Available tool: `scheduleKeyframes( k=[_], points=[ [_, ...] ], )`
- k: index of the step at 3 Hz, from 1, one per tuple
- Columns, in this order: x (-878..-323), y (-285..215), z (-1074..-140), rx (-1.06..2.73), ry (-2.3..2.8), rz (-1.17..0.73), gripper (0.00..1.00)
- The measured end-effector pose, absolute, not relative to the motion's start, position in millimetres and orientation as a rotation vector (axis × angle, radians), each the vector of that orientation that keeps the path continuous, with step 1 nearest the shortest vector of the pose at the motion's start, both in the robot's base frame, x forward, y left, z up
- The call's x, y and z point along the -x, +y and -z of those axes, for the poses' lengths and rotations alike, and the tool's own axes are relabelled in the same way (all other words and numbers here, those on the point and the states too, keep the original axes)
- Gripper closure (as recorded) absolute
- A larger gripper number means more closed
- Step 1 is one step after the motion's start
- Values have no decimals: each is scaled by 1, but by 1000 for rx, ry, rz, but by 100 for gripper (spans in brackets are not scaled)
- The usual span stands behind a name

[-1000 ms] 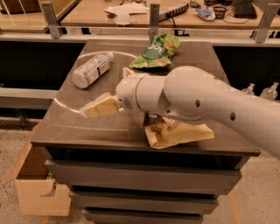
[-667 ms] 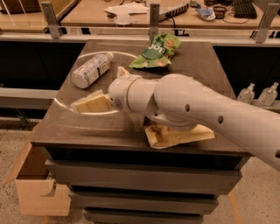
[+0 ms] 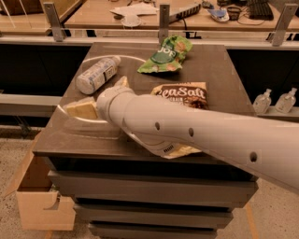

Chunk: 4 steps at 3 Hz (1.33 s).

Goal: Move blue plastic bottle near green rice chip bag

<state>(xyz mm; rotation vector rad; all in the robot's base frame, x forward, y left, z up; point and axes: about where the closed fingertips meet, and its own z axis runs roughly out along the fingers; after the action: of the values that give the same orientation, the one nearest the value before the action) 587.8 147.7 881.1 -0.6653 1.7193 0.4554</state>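
Note:
The blue plastic bottle [image 3: 96,74] lies on its side at the back left of the dark table, white cap toward the back right. The green rice chip bag [image 3: 165,54] lies at the back middle of the table, to the right of the bottle. My gripper [image 3: 100,96] hangs just in front of the bottle, at the end of the big white arm [image 3: 196,135]. One cream finger [image 3: 81,108] points left and the other [image 3: 122,83] points back, spread apart with nothing between them. It is not touching the bottle.
A brown-and-cream "Sea Salt" bag [image 3: 182,95] lies mid-table, partly under my arm. The table [image 3: 65,140] stands on drawers. A cardboard box [image 3: 39,200] sits on the floor at the left. Clear pump bottles [image 3: 275,100] stand at the right. A cluttered desk [image 3: 140,9] is behind.
My arm has swung left and forward across the table, bringing the gripper nearer the bottle's front side. More of the Sea Salt bag shows. The bottle and the green bag have not moved.

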Motion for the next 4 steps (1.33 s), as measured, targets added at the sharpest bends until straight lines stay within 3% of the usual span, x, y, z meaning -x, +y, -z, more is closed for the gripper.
scheduleKeyframes(
  k=[3,4],
  points=[
    [-687,224,-888,362,1755,-306,0],
    [-697,221,-879,311,1782,-258,0]
  ],
)
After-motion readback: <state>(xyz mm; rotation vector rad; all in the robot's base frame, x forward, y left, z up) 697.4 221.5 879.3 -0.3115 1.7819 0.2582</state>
